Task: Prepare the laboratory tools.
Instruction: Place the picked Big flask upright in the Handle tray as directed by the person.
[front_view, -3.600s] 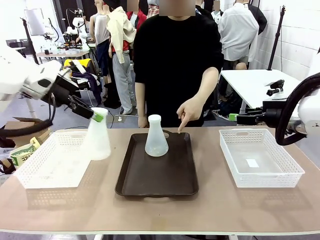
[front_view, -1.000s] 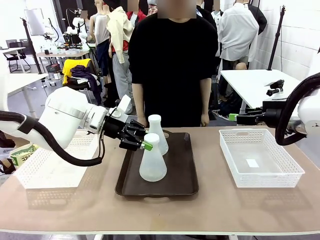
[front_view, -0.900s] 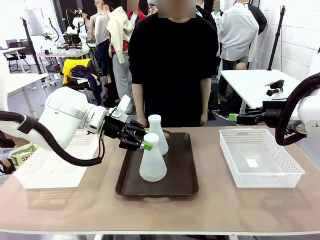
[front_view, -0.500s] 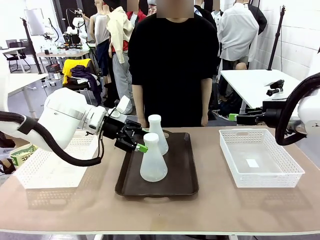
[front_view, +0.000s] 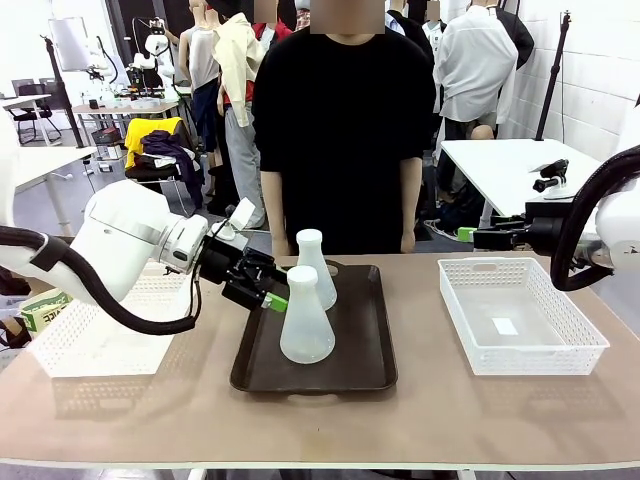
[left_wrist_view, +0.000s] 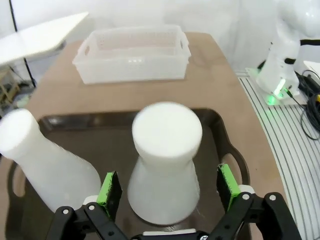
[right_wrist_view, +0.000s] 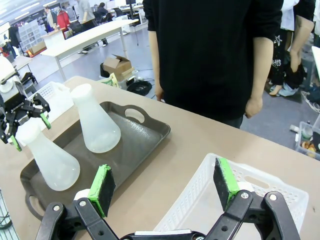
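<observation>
Right gripper (right_wrist_view: 165, 187): bottom centre, jaws spread wide, nothing between the pads.
Tray (right_wrist_view: 150, 131): left of centre, dark brown.
Flasks: near flask (right_wrist_view: 47, 161) lower left, far flask (right_wrist_view: 97, 122) behind it, both upright on tray.
Left gripper (right_wrist_view: 20, 122): far left, just beside near flask's neck.
Basket (right_wrist_view: 200, 197): lower right.
Person (right_wrist_view: 215, 55): top, dark top.

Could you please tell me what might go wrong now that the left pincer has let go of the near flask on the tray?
1. The open left pincer sits level with the near flask's neck; a sideways retreat could catch a pad and tip it.
2. The near flask stands close to the far flask on the brown tray; if it tips, it may knock the other.
</observation>
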